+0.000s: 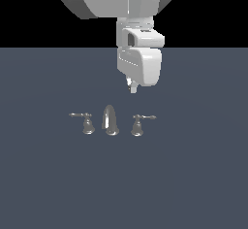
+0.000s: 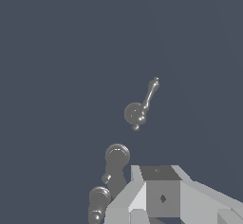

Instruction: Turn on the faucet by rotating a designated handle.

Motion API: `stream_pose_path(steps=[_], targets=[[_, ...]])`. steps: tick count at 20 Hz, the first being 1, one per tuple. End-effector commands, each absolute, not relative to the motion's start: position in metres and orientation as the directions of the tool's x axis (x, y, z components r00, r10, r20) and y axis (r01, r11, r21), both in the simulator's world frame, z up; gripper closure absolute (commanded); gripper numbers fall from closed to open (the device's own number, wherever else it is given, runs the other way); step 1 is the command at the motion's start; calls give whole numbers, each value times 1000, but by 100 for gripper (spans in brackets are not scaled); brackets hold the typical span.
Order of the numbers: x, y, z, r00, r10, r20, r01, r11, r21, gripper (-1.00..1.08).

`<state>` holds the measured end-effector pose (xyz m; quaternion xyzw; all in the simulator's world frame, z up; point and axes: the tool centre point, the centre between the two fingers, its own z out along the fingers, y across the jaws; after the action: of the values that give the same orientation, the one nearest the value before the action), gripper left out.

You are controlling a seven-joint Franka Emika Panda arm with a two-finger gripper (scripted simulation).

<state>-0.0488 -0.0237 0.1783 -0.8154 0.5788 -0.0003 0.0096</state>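
The exterior view faces the arm head-on from a raised, distant spot, the faucet [image 1: 111, 121] in front of the gripper [image 1: 131, 86]. The wrist view looks steeply down past the gripper [image 2: 156, 194], far closer. Both share the faucet and dark floor [image 1: 193, 184].

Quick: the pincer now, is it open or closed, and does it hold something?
Pincer: holds nothing and hangs above the faucet, apart from it; open or closed cannot be told.

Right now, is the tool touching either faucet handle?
No. In the exterior view the tool hangs clear above and just right of the spout, apart from both the handle and its twin.
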Motion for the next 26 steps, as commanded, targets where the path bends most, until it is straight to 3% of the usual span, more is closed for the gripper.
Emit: stream_pose_path(steps=[1, 15, 26], targets=[[-40, -32, 161, 270, -963, -9, -963, -270, -13, 108], [-8, -78, 88, -4, -1000, 1, -1000, 4, -1, 108], [-4, -86, 77, -50, -999, 0, -999, 50, 0, 108]])
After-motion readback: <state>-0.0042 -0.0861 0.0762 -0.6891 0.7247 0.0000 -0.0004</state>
